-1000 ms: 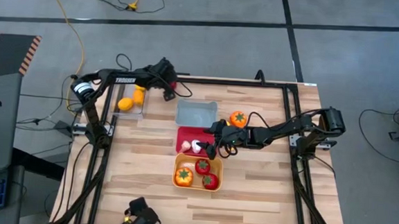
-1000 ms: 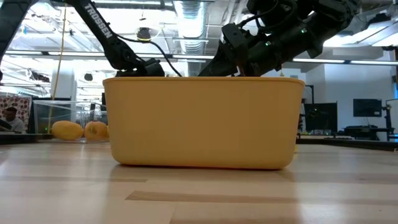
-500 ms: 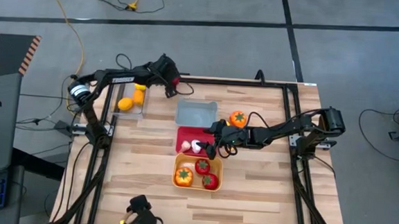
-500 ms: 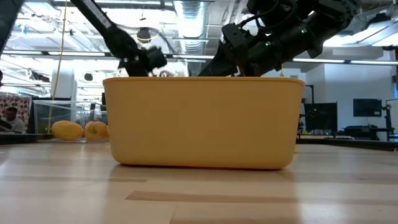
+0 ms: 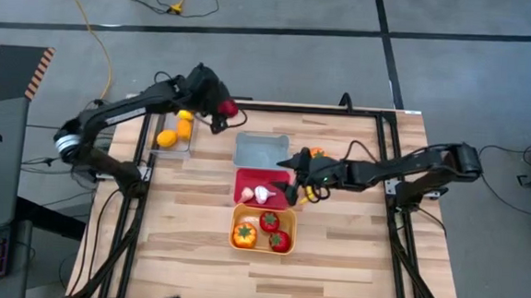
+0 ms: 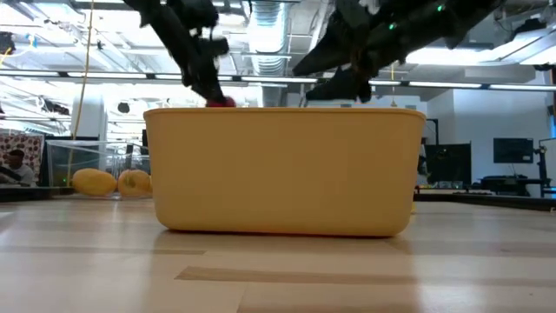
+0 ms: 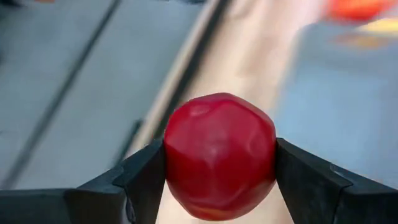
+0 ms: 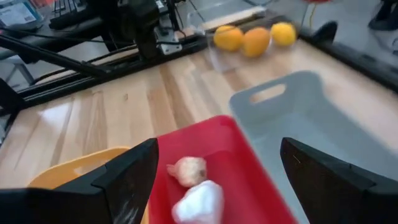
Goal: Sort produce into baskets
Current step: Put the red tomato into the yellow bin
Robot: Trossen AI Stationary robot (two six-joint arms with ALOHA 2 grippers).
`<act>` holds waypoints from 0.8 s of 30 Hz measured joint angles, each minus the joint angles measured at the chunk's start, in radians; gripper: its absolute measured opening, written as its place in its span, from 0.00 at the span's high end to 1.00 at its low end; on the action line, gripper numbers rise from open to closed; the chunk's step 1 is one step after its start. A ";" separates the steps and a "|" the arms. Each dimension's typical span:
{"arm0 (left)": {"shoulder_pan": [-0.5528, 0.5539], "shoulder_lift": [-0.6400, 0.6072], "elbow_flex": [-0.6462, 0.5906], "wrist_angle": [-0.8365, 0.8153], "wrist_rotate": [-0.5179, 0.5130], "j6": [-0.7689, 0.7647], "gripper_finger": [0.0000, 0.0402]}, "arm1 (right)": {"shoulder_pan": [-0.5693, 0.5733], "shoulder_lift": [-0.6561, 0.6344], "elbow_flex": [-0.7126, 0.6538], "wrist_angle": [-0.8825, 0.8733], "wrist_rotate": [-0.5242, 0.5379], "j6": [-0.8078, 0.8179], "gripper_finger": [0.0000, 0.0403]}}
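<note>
- Now the left hand [image 7: 217, 180] grips a red tomato [image 7: 219, 154], carried above the counter's [image 5: 333, 255] far left corner.
- Next, likely: lower it into the orange tub [image 5: 262, 230] beside the other tomatoes.
- The right hand [image 5: 303, 176] hangs open over the red tub [image 5: 261, 187].

The surface [image 5: 333, 255] is light wood planking bordered by a black metal frame [image 5: 391, 129]. Grey floor [image 5: 280, 62] surrounds it, crossed by dark tape lines. A yellow cable [image 5: 97, 37] runs across the floor. Ceiling lights [image 6: 265, 17] show in the low view.
</note>
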 joint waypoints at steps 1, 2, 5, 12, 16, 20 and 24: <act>-0.024 -0.024 0.000 -0.021 0.029 -0.036 0.37 | -0.005 -0.025 0.000 -0.023 0.001 -0.018 0.09; -0.051 -0.045 0.000 -0.039 0.057 -0.077 0.37 | -0.010 -0.048 0.000 -0.039 0.001 -0.029 0.09; -0.149 -0.091 0.000 -0.069 0.127 -0.188 0.37 | -0.027 -0.108 0.000 -0.082 0.001 -0.032 0.09; -0.450 -0.098 0.001 -0.059 0.167 -0.369 0.37 | -0.072 -0.201 0.000 -0.165 0.004 -0.033 0.09; -0.622 -0.068 0.001 -0.014 0.167 -0.445 0.37 | -0.083 -0.225 0.000 -0.201 0.004 -0.032 0.09; -0.763 -0.025 0.001 0.058 0.163 -0.487 0.36 | -0.083 -0.229 0.000 -0.220 0.004 -0.032 0.09; -0.863 0.039 0.001 0.108 0.156 -0.493 0.33 | -0.083 -0.224 0.000 -0.226 0.004 -0.032 0.09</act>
